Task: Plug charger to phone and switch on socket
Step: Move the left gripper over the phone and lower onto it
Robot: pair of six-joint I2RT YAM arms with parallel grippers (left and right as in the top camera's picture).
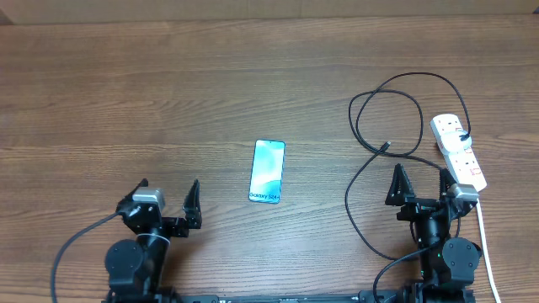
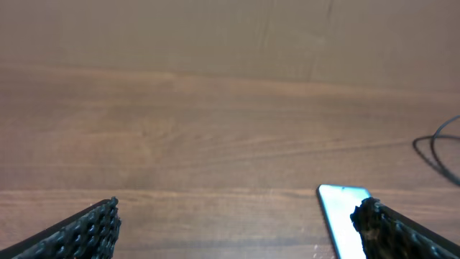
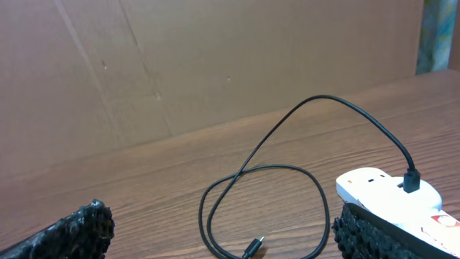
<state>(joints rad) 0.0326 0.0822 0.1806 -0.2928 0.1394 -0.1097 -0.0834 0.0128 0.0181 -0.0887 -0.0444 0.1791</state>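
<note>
Starting at the left, what is on show? (Editor)

Left gripper (image 1: 168,192), jaws spread wide and holding nothing, raised over the near edge of the desk (image 1: 126,101). Right of it and a little farther out lies the phone (image 1: 268,172), flat, screen up, "Galaxy" end toward the robot. (Photographer)

And the right half? (Editor)

Charger (image 1: 351,109) sprawled in loose loops, well apart from the phone. Its plug tip (image 3: 253,247) lies free on the wood, while the far end looks seated in the socket (image 1: 459,151). Right gripper (image 1: 419,177), likewise wide open and empty, sits just beside the socket's near end, where the white lead (image 1: 482,231) runs toward the robot. (Photographer)

Which step, then? (Editor)

The first, by my reading: nothing is grasped and nothing is plugged into the phone. The next move likely calls for the left gripper to reach for the phone while the right stays still, with the left steadying the phone so the port is met squarely. The switch positions are too small to tell. (Photographer)
</note>
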